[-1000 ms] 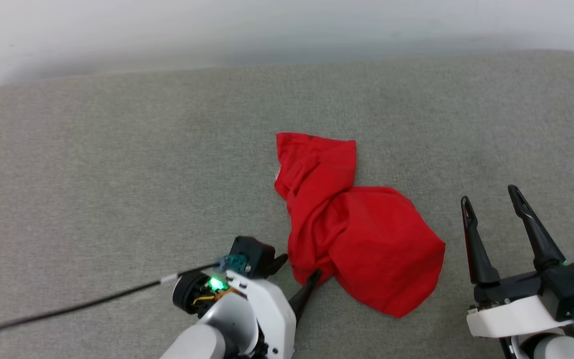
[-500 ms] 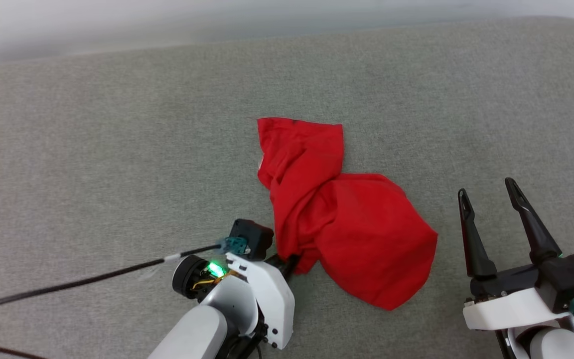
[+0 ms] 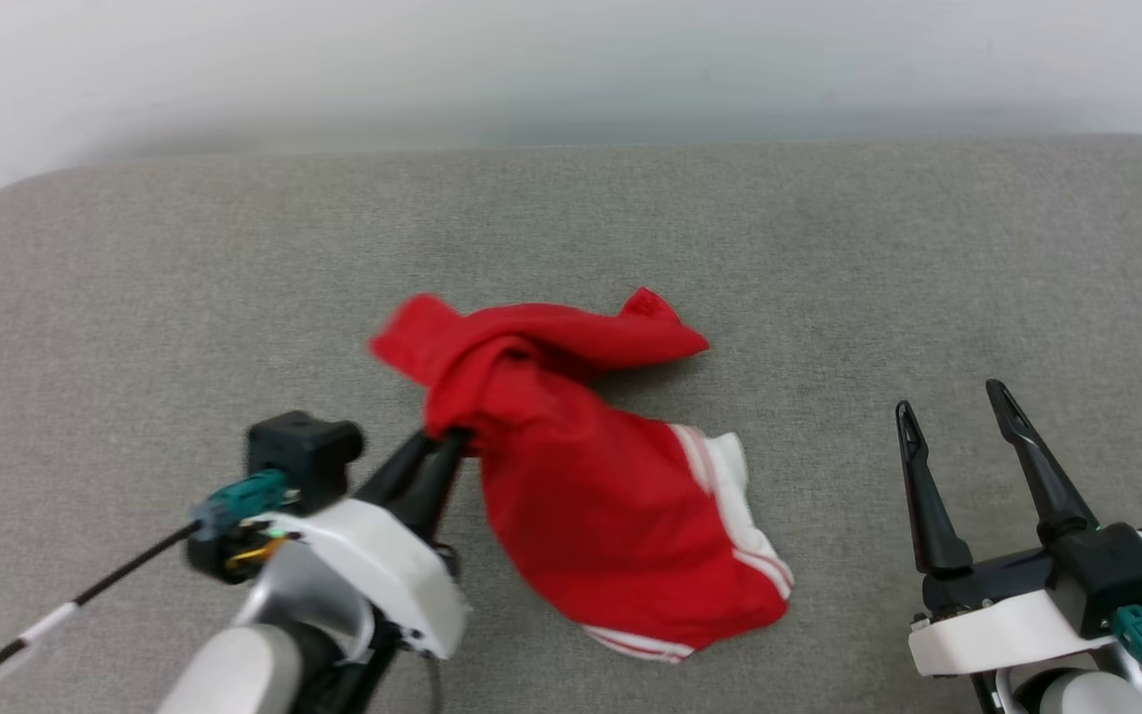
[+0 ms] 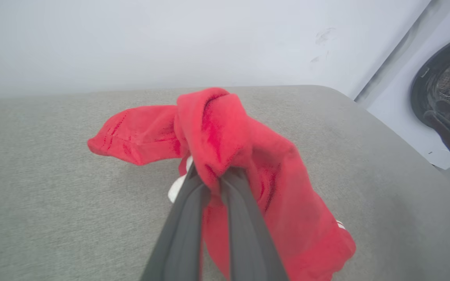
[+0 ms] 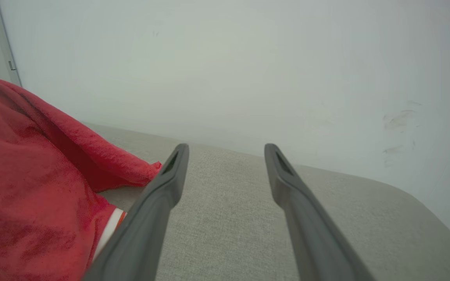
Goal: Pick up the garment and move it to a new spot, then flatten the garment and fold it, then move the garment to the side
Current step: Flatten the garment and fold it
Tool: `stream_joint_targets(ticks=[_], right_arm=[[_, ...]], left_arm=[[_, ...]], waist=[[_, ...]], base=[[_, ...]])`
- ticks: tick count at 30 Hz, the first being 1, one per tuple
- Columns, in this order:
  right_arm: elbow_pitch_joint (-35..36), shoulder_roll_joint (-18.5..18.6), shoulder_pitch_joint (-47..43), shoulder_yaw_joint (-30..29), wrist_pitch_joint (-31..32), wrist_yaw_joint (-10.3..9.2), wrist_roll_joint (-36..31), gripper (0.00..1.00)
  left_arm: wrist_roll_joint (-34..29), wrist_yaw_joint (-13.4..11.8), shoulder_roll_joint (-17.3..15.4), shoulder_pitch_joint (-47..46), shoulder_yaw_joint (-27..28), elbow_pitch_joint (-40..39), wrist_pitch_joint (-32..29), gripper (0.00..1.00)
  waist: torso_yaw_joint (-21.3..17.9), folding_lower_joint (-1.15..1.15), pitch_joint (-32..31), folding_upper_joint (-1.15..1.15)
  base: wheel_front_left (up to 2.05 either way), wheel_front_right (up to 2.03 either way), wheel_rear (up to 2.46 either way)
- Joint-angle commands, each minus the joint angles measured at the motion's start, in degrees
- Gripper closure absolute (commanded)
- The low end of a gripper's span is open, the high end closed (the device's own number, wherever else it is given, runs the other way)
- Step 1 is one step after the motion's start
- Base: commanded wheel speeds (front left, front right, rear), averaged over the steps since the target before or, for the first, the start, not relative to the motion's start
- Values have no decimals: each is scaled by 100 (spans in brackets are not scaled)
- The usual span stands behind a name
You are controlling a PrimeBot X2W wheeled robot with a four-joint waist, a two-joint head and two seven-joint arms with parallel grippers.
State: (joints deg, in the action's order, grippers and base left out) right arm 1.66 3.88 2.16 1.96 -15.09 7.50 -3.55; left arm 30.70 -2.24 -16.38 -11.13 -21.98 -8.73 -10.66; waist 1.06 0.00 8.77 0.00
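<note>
left gripper [image 3: 450,436] pinched tight on a fold of the red shirt [image 3: 591,496], which sat bunched mid grey padded surface [image 3: 135,297], its far end draped down, white sleeve [image 3: 733,474] showing. right gripper [image 3: 950,399] spread wide, holding nothing, near the shirt's right side.

The right hand [image 5: 227,148], fingers wide apart, over the grey cushion [image 5: 229,234], the garment [image 5: 25,187] crumpled just beside one finger

garment [image 3: 581,486]: red, white sleeve, red-striped trim | surface [image 3: 135,297]: grey-green | wall [image 3: 571,59]: pale white
</note>
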Motion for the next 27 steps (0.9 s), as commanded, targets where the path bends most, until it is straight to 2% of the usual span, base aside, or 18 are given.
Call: stream_joint_targets(ticks=[1, 5, 9, 10, 11, 16, 19, 21, 27], right_arm=[[-12, -21, -53, 0, -12, -2, -30, 0], [-25, -40, -52, 25, -12, -2, -23, 0], [-26, -63, -25, 35, -12, -2, 8, 0], [-33, -66, -17, 47, -12, -2, 10, 0], [-39, -68, -9, 54, -12, -2, 11, 0], [-61, -76, 20, 45, -12, -2, 9, 0], [-10, -39, 49, -28, -12, -2, -27, 0], [12, -43, 36, -107, -12, -2, -7, 0], [75, 41, -71, -103, -12, -2, -32, 0]], left_arm=[[-13, -98, -128, 114, 110, -98, -53, 100], [-231, -477, -421, 305, 357, -16, -286, 100], [-463, -812, -579, 473, 395, 543, -494, 100], [-511, -861, -602, 485, 375, 710, -537, 62], [-529, -912, -584, 487, 349, 895, -606, 0], [-662, -912, -489, 348, 207, 1588, -462, 0], [-839, -948, -395, 228, 248, 1689, 274, 0], [-814, -862, -232, 257, 225, 1733, 765, 0], [-1175, -583, -257, 244, 87, 1741, 2220, 0]], waist=[[68, 0, -48, 0], [75, 0, -40, 0], [61, 0, 20, 0], [57, 0, 37, 0], [53, 0, 52, 0], [64, 0, 92, 0], [117, 0, 63, 0], [160, 0, 12, 0], [321, 0, -238, 0]], base=[[0, 0, 0], [0, 0, 0], [0, 0, 0], [0, 0, 0], [0, 0, 0], [0, 0, 0], [0, 0, 0], [0, 0, 0], [0, 0, 0]])
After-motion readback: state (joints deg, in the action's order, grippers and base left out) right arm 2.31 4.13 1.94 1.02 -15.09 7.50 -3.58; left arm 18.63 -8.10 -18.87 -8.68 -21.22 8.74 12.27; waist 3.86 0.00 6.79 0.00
